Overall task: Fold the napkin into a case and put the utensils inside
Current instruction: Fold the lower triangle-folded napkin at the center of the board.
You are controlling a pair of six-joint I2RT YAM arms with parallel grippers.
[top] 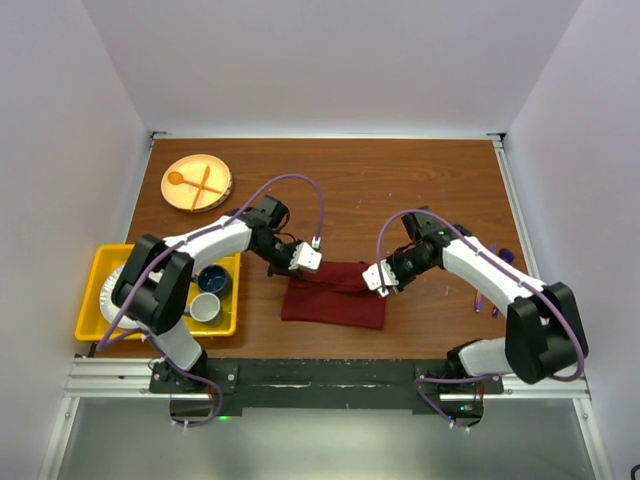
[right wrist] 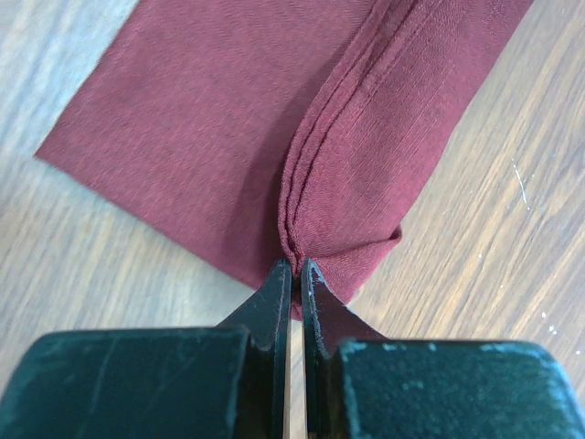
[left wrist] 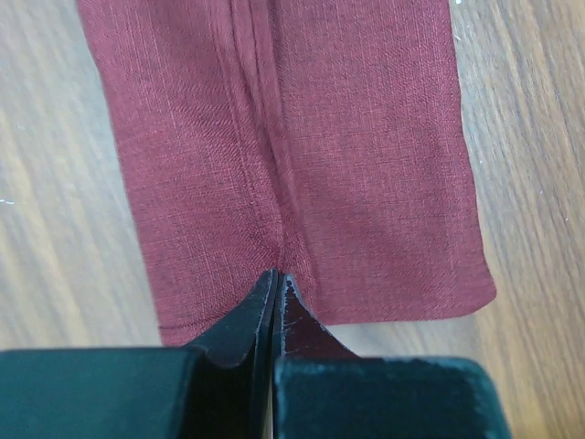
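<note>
Napkin (top: 333,300) lies folded on the table (top: 400,190), near centre. Left gripper (left wrist: 277,282) is clenched on its far-left hem; right gripper (right wrist: 295,270) is clenched on its far-right hem. Utensils (top: 487,298) lie close together, right of it.

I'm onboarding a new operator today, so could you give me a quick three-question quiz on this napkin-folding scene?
1. True or false: the left gripper and the right gripper are both shut on the napkin.
2. The orange spoon and fork lie on: A) the round plate; B) the napkin; C) a shelf.
3. What colour is the bin holding the cups?
Key: 1 true; 2 A; 3 yellow.
</note>
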